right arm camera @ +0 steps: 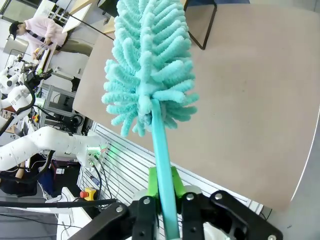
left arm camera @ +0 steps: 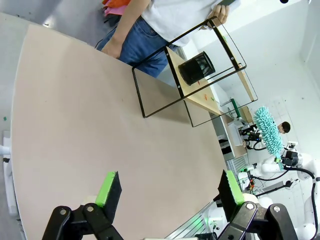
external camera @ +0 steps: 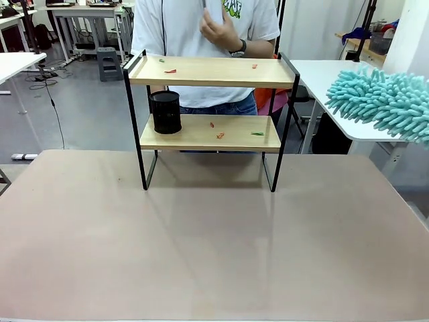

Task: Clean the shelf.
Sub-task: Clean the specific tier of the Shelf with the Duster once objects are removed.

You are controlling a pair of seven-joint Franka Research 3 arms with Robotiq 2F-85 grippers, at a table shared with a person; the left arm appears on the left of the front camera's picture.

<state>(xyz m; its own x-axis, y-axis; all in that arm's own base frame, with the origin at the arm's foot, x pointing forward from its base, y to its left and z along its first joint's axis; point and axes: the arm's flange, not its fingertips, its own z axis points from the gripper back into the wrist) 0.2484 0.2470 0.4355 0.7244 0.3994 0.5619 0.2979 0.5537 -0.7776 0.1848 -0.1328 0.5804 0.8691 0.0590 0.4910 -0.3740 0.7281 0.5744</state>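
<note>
The shelf (external camera: 211, 70) stands at the far side of the table, two light wooden boards in a thin black frame. Small red and green scraps (external camera: 220, 135) lie on both boards. A black mesh cup (external camera: 165, 112) sits at the left of the lower board. A fluffy teal duster (external camera: 382, 100) hangs in the air to the right of the shelf. My right gripper (right arm camera: 165, 200) is shut on the duster's teal handle (right arm camera: 161, 150). My left gripper (left arm camera: 167, 192) is open, above the table and well short of the shelf (left arm camera: 202, 97), with nothing between its green pads.
A person (external camera: 201, 27) stands right behind the shelf with one hand (external camera: 218, 30) raised above the top board. The beige table (external camera: 201, 235) stretches wide in front of the shelf. A white table (external camera: 322, 74) stands at the back right.
</note>
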